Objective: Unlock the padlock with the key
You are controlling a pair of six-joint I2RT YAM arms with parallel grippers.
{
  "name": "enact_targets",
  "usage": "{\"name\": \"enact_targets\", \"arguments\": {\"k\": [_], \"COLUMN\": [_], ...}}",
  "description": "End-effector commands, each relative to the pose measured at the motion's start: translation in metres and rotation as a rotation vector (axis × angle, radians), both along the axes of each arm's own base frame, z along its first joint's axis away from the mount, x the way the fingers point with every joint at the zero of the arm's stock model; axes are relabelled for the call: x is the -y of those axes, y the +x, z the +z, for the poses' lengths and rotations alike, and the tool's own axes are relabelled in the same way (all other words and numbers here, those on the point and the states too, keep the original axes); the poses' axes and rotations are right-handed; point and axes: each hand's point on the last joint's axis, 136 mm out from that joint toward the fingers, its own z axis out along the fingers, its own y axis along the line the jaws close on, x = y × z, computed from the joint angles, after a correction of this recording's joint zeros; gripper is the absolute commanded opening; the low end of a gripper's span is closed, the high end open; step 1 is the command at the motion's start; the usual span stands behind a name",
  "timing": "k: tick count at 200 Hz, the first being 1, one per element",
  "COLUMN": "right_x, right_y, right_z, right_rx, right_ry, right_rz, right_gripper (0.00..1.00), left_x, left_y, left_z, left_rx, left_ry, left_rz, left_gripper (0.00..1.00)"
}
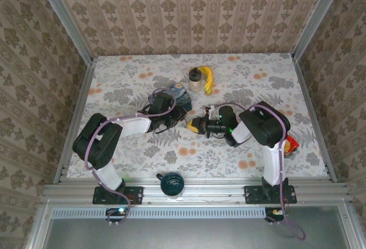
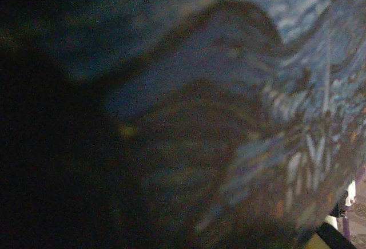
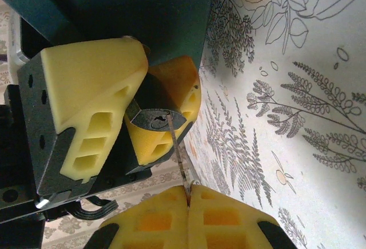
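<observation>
In the right wrist view the padlock [image 3: 153,117], small and dark, faces me with its keyhole. It is clamped between the two yellow fingers [image 3: 91,100] of my left gripper [image 3: 140,111]. My right gripper [image 3: 187,194] is shut on the key [image 3: 178,154]. The thin blade reaches up to the right edge of the keyhole. From above, the right gripper [image 1: 195,126] points left toward the left arm's wrist [image 1: 166,105]. The left wrist view is a blurred close-up of the blue tin box [image 2: 274,89].
The blue starry tin box [image 1: 178,93] sits just behind the left gripper. A small bottle [image 1: 195,79] and a banana [image 1: 209,80] lie farther back. A dark mug [image 1: 171,184] stands at the near edge, and a red and yellow object [image 1: 290,144] lies at the right.
</observation>
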Motion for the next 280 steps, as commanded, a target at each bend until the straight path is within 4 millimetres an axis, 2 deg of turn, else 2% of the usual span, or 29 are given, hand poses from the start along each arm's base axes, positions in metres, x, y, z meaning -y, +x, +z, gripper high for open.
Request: {"name": "enact_targets", "arguments": {"k": [1, 46, 114, 200, 242, 252, 280], "right_x": [0.002, 0.007, 0.009, 0.011, 0.005, 0.003, 0.003], "right_y": [0.038, 0.052, 0.059, 0.059, 0.055, 0.053, 0.048], "right_z": [0.021, 0.025, 0.029, 0.029, 0.031, 0.030, 0.019], "right_rx": [0.137, 0.152, 0.202, 0.223, 0.222, 0.217, 0.196], "right_ry": [0.018, 0.024, 0.004, -0.017, -0.006, -0.005, -0.026], "right_rz": [-0.098, -0.113, -0.085, -0.098, -0.088, -0.086, -0.087], "right_gripper": [0.00, 0.00, 0.00, 0.04, 0.03, 0.00, 0.00], "left_x": [0.021, 0.022, 0.026, 0.026, 0.028, 0.028, 0.026], "left_y": [-0.033, -0.034, -0.034, -0.035, -0.035, -0.035, -0.035], "left_z": [-0.003, -0.004, -0.006, -0.009, -0.010, -0.011, -0.011], "left_rx": [-0.104, -0.106, -0.113, -0.121, -0.125, -0.126, -0.124], "left_ry": [-0.054, -0.049, -0.051, -0.054, -0.061, -0.061, -0.058], "left_rz": [-0.127, -0.134, -0.147, -0.144, -0.144, -0.143, -0.137], "left_gripper": [0.14, 0.15, 0.14, 0.14, 0.14, 0.14, 0.14]}}
